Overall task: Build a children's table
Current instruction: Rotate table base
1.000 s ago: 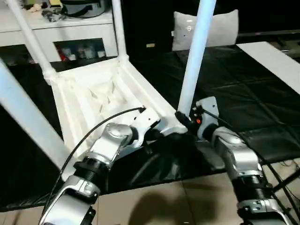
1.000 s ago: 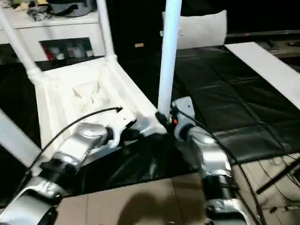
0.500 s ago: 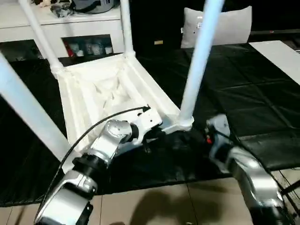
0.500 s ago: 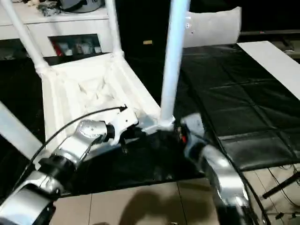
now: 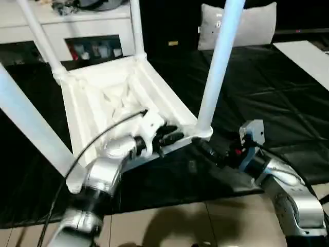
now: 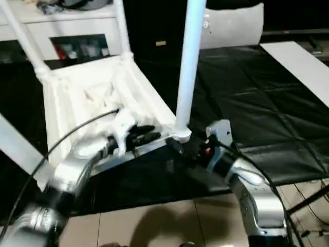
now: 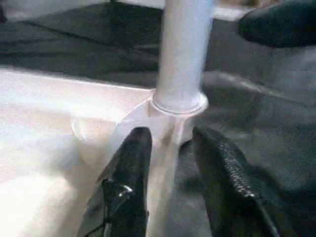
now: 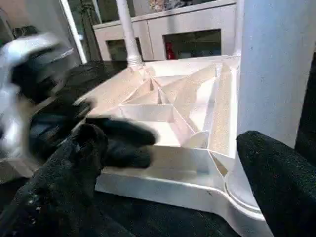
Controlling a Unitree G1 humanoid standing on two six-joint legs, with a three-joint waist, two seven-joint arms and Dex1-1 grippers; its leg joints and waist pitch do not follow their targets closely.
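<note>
The children's table [image 5: 110, 98] lies upside down on the black mat, its ribbed underside facing up and its white legs standing in the corner sockets. The near right leg [image 5: 216, 67] rises from its socket [image 5: 204, 133]. My left gripper [image 5: 172, 138] is at the table's near rim beside that socket; in the left wrist view its fingers [image 7: 131, 163] stand apart on either side of the rim wall. My right gripper [image 5: 201, 145] sits low, just short of the same socket. Its fingers [image 8: 84, 148] are spread wide and hold nothing.
A white cabinet [image 5: 77, 31] with glass doors stands behind the table. A grey cushion [image 5: 252, 25] leans at the back right, and a white board [image 5: 308, 56] lies at the far right. The black mat [image 5: 267, 98] ends at tiled floor [image 5: 169, 226] near me.
My right gripper has let go of the near right leg's base, drawn back toward me and opened wide. My left gripper's fingers have spread apart at the rim. The camera has also shifted.
</note>
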